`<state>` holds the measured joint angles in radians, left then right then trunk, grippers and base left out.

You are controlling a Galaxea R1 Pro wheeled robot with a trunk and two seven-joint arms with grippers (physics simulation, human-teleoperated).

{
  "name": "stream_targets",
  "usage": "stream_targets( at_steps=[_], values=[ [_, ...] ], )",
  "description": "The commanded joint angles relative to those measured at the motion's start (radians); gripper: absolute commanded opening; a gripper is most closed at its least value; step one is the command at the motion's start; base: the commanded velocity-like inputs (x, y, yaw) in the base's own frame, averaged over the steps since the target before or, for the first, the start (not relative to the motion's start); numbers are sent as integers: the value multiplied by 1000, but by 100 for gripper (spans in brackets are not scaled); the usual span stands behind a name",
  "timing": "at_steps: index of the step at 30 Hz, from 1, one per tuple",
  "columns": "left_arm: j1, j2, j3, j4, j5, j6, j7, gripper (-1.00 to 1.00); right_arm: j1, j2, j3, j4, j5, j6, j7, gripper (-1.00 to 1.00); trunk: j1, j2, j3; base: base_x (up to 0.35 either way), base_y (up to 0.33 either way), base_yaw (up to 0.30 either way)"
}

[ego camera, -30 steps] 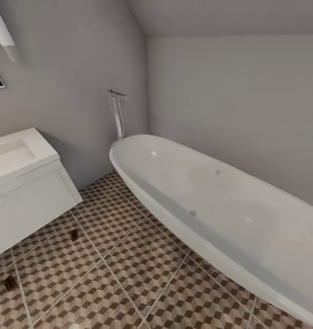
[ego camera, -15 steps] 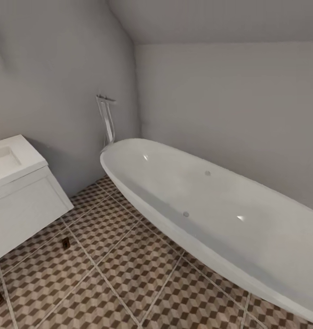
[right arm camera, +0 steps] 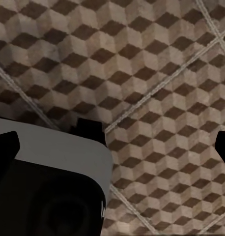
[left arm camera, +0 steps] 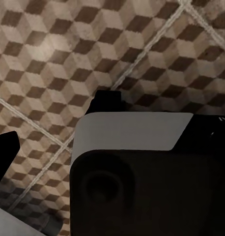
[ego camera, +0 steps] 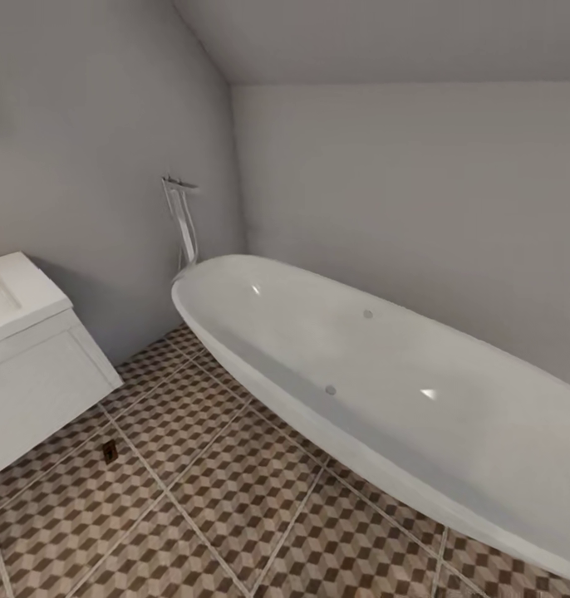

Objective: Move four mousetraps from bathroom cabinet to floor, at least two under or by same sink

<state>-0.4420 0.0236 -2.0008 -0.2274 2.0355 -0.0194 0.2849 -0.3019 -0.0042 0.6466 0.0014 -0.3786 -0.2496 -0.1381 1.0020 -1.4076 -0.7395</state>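
Mid-errand between placements by the look of it, one mousetrap (ego camera: 110, 452) on the bathroom floor (ego camera: 235, 498) lower left beside the sink (ego camera: 19, 332), both grippers' spread impossible to tell, cabinet trip probably next.

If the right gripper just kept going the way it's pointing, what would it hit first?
Probably the floor: its wrist camera looks along the fingers at patterned tiles, with nothing between. How far off the floor lies is unclear.

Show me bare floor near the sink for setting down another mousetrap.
Bare tiles of the bathroom floor lie between the sink vanity and the bathtub. One mousetrap already sits by the vanity's corner; the strip beside the tub narrows.
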Motion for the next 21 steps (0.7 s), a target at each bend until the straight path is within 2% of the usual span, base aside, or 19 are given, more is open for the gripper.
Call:
stream_targets(
  at_steps=[1,21],
  values=[
    [-1,1,-6,-4,3,-2,7,100,0,0,8,0,-8,-2,-2,100,0,0,0,0,0,-222],
    [-1,1,-6,-4,3,-2,7,100,0,0,8,0,-8,-2,-1,100,0,0,17,0,0,-253]
  ],
)
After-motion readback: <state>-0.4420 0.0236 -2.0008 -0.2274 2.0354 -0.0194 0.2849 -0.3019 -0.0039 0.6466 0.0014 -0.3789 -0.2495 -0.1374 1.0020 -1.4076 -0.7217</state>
